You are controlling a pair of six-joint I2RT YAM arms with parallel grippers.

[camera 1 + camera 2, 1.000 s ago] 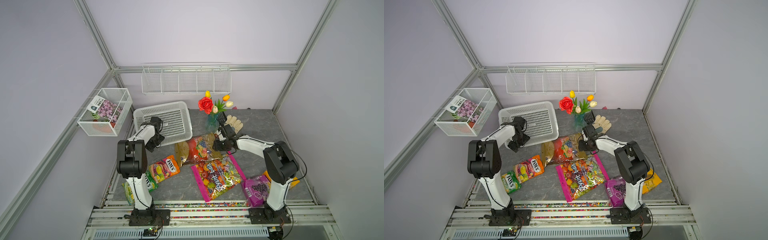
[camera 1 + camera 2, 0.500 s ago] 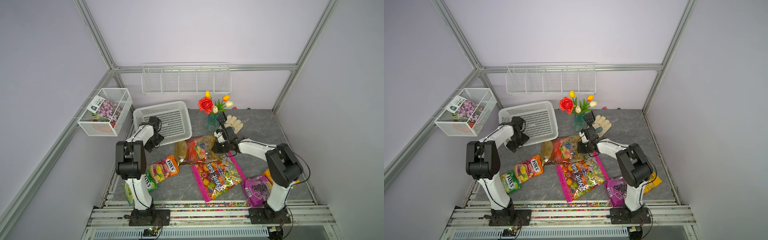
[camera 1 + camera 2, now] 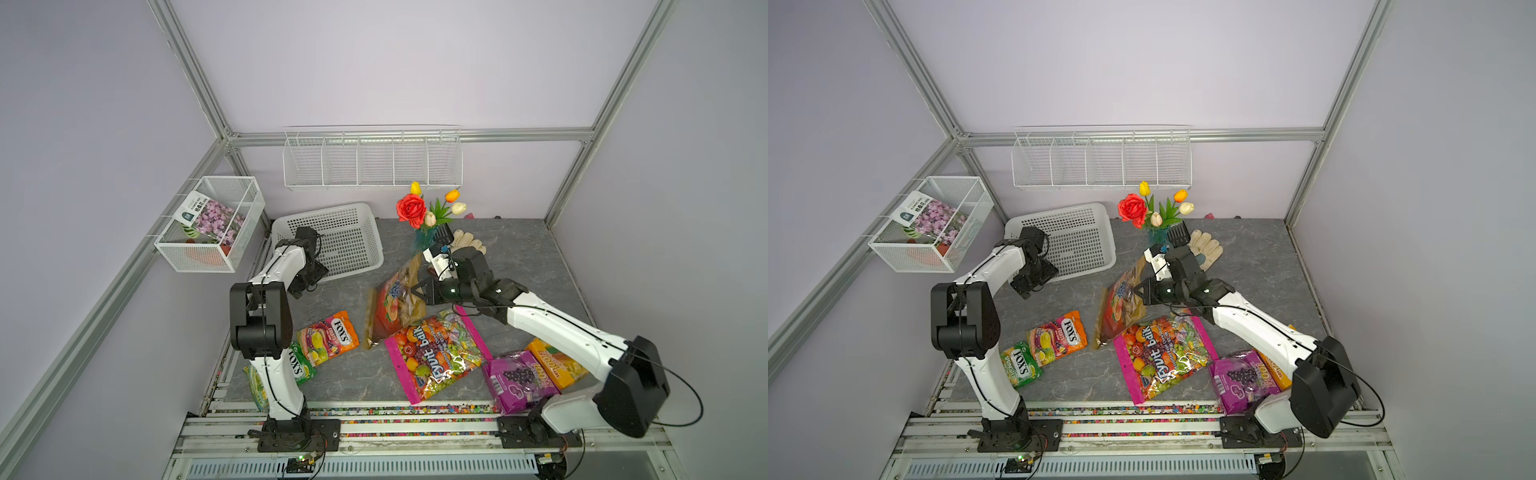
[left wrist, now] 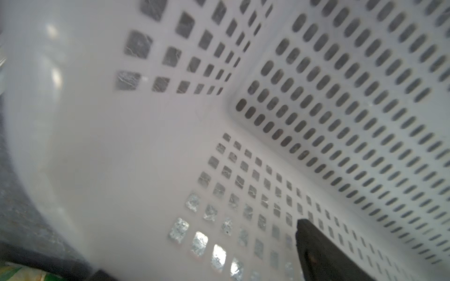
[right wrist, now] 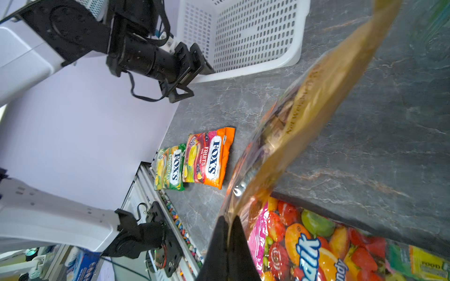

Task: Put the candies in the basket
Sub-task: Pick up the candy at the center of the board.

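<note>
My right gripper (image 5: pixel 229 228) (image 3: pixel 422 291) is shut on one edge of the red-gold fruit candy bag (image 5: pixel 304 126) (image 3: pixel 395 303). That edge is raised and the bag's far end rests on the table. My left gripper (image 3: pixel 313 272) (image 5: pixel 199 64) stands open at the near left corner of the empty white basket (image 3: pixel 332 216) (image 4: pixel 121 146), one finger (image 4: pixel 316 250) inside the wall. Flat on the table lie the pink-edged bag (image 3: pixel 436 357), orange FOX'S (image 3: pixel 328 336), green FOX'S (image 3: pixel 1021 363), purple grape (image 3: pixel 517 380) and mango (image 3: pixel 552 361) candies.
A vase of flowers (image 3: pixel 428 212) and a glove (image 3: pixel 467 241) stand just behind the right gripper. A wire-mesh box (image 3: pixel 212 224) with a pink-flower packet hangs on the left wall, and a long wire rack (image 3: pixel 372 160) on the back wall.
The right gripper has shut on the red-gold bag's edge and lifted it, tilting the bag up. The left gripper has stayed at the basket's corner, opening slightly.
</note>
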